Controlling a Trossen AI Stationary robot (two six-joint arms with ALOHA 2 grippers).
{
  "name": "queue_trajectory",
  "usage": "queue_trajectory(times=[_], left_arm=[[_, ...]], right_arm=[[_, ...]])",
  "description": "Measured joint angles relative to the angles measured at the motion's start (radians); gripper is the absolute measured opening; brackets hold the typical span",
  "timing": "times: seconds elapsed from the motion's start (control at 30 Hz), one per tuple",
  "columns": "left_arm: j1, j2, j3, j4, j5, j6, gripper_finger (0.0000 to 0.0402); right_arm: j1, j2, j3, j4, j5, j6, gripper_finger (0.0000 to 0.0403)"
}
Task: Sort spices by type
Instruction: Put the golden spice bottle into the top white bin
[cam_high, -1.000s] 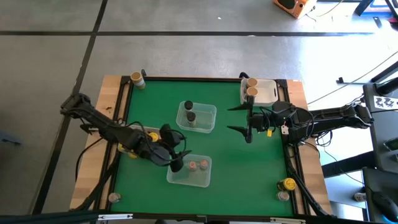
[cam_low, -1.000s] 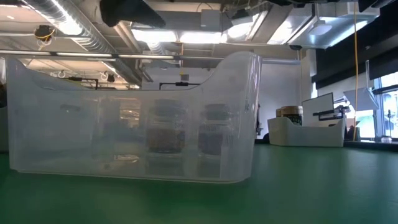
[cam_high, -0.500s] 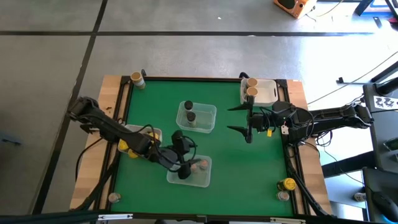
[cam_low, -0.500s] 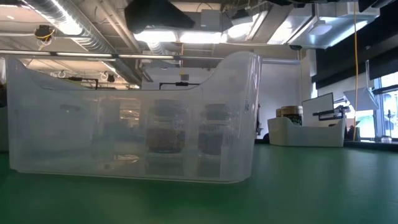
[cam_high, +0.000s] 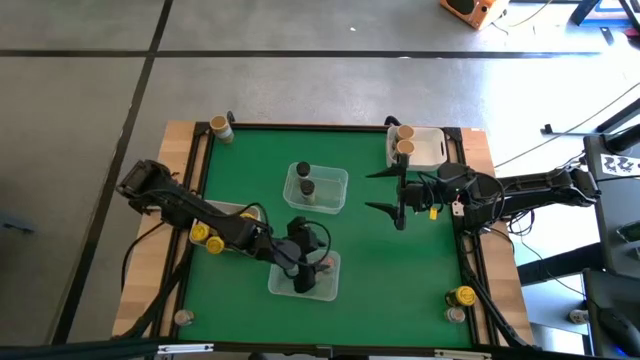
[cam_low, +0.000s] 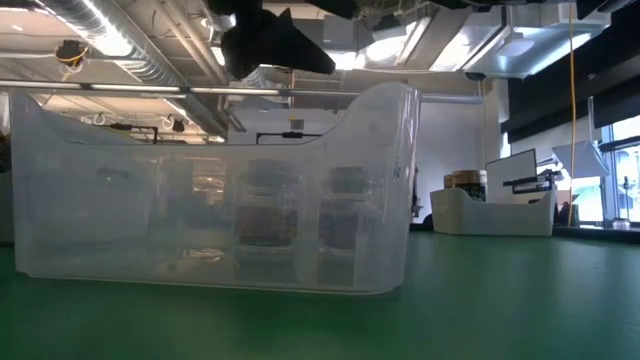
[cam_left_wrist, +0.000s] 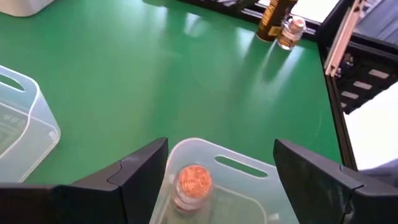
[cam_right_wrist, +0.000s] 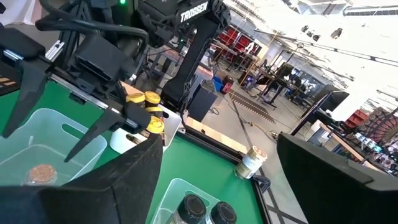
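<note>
My left gripper (cam_high: 301, 265) (cam_left_wrist: 221, 144) is open and hovers over the near clear tub (cam_high: 322, 287). Its fingers stand apart above a pinkish-brown-lidded spice jar (cam_left_wrist: 194, 182) that stands on the tub's floor. In the low view the left gripper (cam_low: 272, 42) shows as a dark shape above the tub (cam_low: 120, 200). A second pinkish-brown jar (cam_high: 326, 265) stands beside it. My right gripper (cam_high: 372, 191) (cam_right_wrist: 217, 137) is open and waits above the mat right of centre, fingers pointing toward the table's left.
The far clear tub (cam_high: 333, 180) holds two black-lidded jars (cam_high: 305, 178). A white tray (cam_high: 430, 147) at the far right holds two tan-lidded jars (cam_high: 404, 140). Yellow-lidded jars (cam_high: 207, 238) sit at the left edge. Single jars stand at the two left corners (cam_high: 220, 126) (cam_high: 463, 297) (cam_high: 182, 318), and two jars at the near right corner.
My left gripper has moved toward the table's right and a little nearer, from the far left edge of the near clear tub to further over it. In the low view it has also come lower. The right arm has kept still.
</note>
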Motion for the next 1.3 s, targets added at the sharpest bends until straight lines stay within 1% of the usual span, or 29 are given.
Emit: queue_trajectory(times=[0.2, 0.3, 0.43, 0.5, 0.53, 0.6, 0.7, 0.73, 0.8, 0.9, 0.93, 1.03, 1.1, 1.17, 1.23, 1.3], left_arm=[[-0.005, 0.000, 0.072, -0.110, 0.004, -0.022, 0.0290], [0.001, -0.002, 0.076, -0.141, -0.015, -0.014, 0.0290], [0.005, -0.016, 0.076, -0.181, -0.035, 0.003, 0.0290], [0.007, -0.029, 0.076, -0.206, -0.061, 0.028, 0.0290], [0.008, -0.032, 0.076, -0.218, -0.079, 0.044, 0.0290], [0.013, -0.037, 0.076, -0.236, -0.108, 0.095, 0.0290], [0.018, -0.043, 0.070, -0.237, -0.130, 0.193, 0.0290], [0.018, -0.044, 0.064, -0.236, -0.130, 0.228, 0.0290], [0.018, -0.046, 0.047, -0.239, -0.129, 0.274, 0.0290], [0.017, -0.076, -0.006, -0.208, -0.129, 0.308, 0.0290], [0.017, -0.094, -0.036, -0.177, -0.131, 0.315, 0.0290], [0.017, -0.165, -0.146, -0.063, -0.139, 0.335, 0.0290], [0.017, -0.224, -0.223, 0.018, -0.141, 0.339, 0.0290], [0.017, -0.291, -0.295, 0.089, -0.145, 0.344, 0.0290], [0.017, -0.355, -0.358, 0.141, -0.157, 0.348, 0.0290], [0.017, -0.405, -0.419, 0.164, -0.177, 0.291, 0.0290]], right_arm=[[0.000, 0.000, 0.000, -0.008, 0.007, -0.001, 0.0317], [0.000, 0.000, 0.000, -0.012, 0.024, 0.000, 0.0317], [0.001, -0.008, 0.011, -0.070, 0.114, 0.021, 0.0317], [0.001, -0.020, 0.030, -0.109, 0.155, 0.080, 0.0317], [0.001, -0.029, 0.039, -0.139, 0.176, 0.111, 0.0317], [0.001, -0.042, 0.065, -0.252, 0.243, 0.167, 0.0317], [0.001, -0.054, 0.133, -0.482, 0.367, 0.289, 0.0317], [0.000, -0.056, 0.155, -0.549, 0.393, 0.340, 0.0317], [0.000, -0.056, 0.175, -0.631, 0.412, 0.459, 0.0317], [0.000, -0.053, 0.173, -0.746, 0.405, 0.512, 0.0317], [-0.002, -0.053, 0.173, -0.780, 0.438, 0.551, 0.0317], [-0.036, -0.052, 0.173, -0.863, 0.589, 0.683, 0.0317], [-0.072, -0.051, 0.173, -0.899, 0.649, 0.740, 0.0317], [-0.127, -0.051, 0.173, -0.906, 0.654, 0.779, 0.0317], [-0.191, -0.050, 0.173, -0.919, 0.614, 0.808, 0.0317], [-0.252, -0.036, 0.173, -0.919, 0.562, 0.825, 0.0317]])
